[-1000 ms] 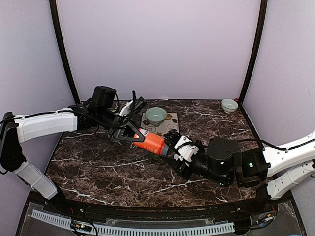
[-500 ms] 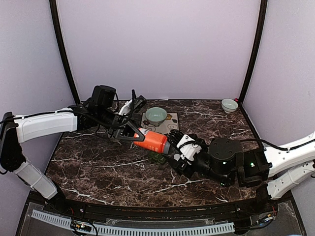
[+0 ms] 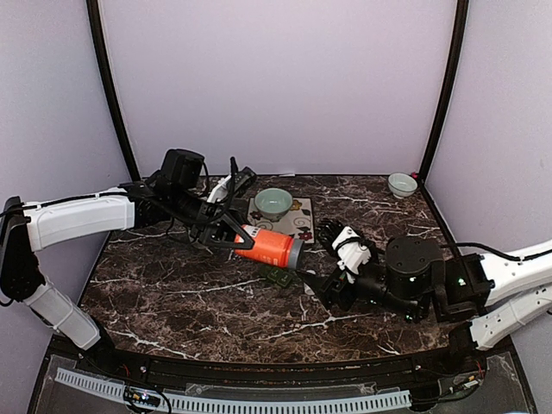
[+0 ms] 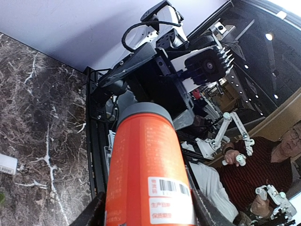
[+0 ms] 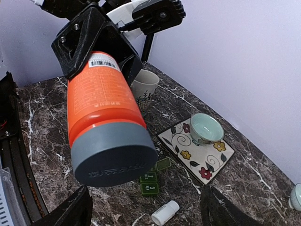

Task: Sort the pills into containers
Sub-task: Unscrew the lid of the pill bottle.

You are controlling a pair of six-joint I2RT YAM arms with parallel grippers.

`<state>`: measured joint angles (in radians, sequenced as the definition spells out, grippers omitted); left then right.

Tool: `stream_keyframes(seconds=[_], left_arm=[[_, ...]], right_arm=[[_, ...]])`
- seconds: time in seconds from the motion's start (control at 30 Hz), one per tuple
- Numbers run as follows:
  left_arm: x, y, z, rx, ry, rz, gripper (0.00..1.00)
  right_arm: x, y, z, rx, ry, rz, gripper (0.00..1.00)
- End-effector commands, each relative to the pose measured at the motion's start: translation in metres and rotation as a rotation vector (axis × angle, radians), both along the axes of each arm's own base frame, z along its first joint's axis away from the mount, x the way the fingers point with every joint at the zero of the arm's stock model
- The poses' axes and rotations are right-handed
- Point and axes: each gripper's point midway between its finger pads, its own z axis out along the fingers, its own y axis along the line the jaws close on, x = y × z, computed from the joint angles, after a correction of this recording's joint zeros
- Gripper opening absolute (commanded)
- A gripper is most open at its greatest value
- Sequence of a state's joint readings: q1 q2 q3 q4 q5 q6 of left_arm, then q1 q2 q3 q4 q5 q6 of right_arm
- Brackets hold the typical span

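We see the right claw (image 3: 321,257) has just let go of the orange bottle (image 3: 269,248) and backed off, its jaws now wide and empty. The left claw (image 3: 231,239) grips the bottle level above the surface (image 3: 164,293). The grey end looks capped to us, so nothing poured yet. The pill box (image 3: 278,278) sits mid-surface, near the green blocks. We expect a regrasp.

Tilted orange bottle (image 3: 266,247) with grey end above dark marble table (image 3: 172,293); pale green bowl (image 3: 272,203) on flowered tile (image 3: 302,213); patterned mug (image 5: 146,84) behind bottle; small white bowl (image 3: 402,184) at far right corner.
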<state>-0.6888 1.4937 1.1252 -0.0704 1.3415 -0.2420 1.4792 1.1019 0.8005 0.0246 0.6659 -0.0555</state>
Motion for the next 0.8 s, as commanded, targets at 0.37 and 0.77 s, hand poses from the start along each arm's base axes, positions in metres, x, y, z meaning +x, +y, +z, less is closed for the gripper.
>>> stream_keyframes(seconds=[0.37, 0.77], left_arm=[[0.019, 0.008, 0.016, -0.072, -0.306, 0.194, 0.0], [0.018, 0.013, 0.011, -0.089, -0.391, 0.221, 0.0]], right_arm=[[0.015, -0.019, 0.046, 0.661, 0.659, 0.035, 0.74], [0.031, 0.02, 0.048, 0.8, 1.055, 0.171, 0.69]])
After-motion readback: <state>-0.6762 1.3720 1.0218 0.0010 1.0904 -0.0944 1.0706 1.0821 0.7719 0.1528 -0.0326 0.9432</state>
